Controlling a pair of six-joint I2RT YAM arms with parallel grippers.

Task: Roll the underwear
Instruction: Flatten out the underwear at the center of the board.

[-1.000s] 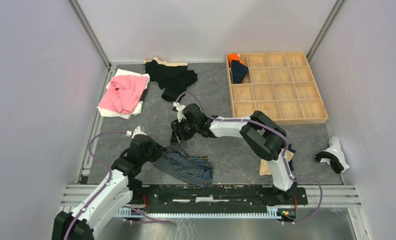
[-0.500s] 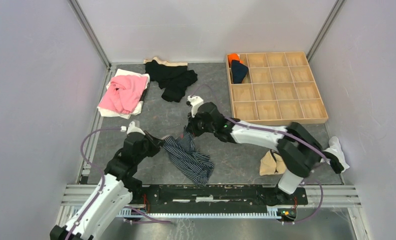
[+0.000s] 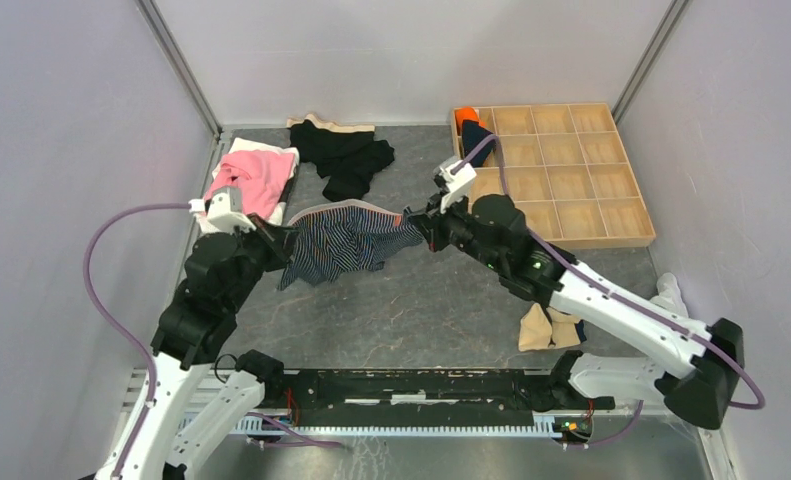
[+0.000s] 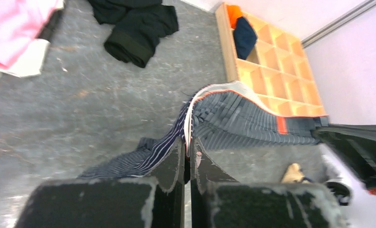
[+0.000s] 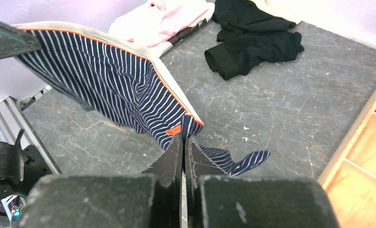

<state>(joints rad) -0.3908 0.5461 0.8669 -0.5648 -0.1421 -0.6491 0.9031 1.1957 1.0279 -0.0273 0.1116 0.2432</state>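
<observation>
navy striped underwear (image 3: 346, 240) hangs stretched in the air between the two arms. its pale, orange-edged waistband is pulled taut across the top and the striped cloth droops below toward the grey table (image 3: 441, 300); whether the lowest edge touches it i cannot tell. reading the overhead view as a clock face with twelve at the far wall, the garment sits a little toward nine o'clock from the table's middle.

the left gripper (image 3: 283, 236) pinches the waistband's nine o'clock end, jaws squeezed tight with only cloth between them. the right gripper (image 3: 418, 222) is clamped the same way on the three o'clock end, beside a small orange tag.

at ten o'clock a pink garment (image 3: 243, 185) lies on white cloth, and at eleven a heap of black garments (image 3: 346, 155). a wooden tray (image 3: 571, 240) of compartments stands at one to two o'clock; its far-left corner holds an orange roll (image 3: 466, 117), with a dark navy roll (image 3: 477, 145) just nearer. at four o'clock, white underwear with black trim (image 3: 668, 310) lies by the wall, and a tan piece (image 3: 541, 328) lies near the right arm.
</observation>
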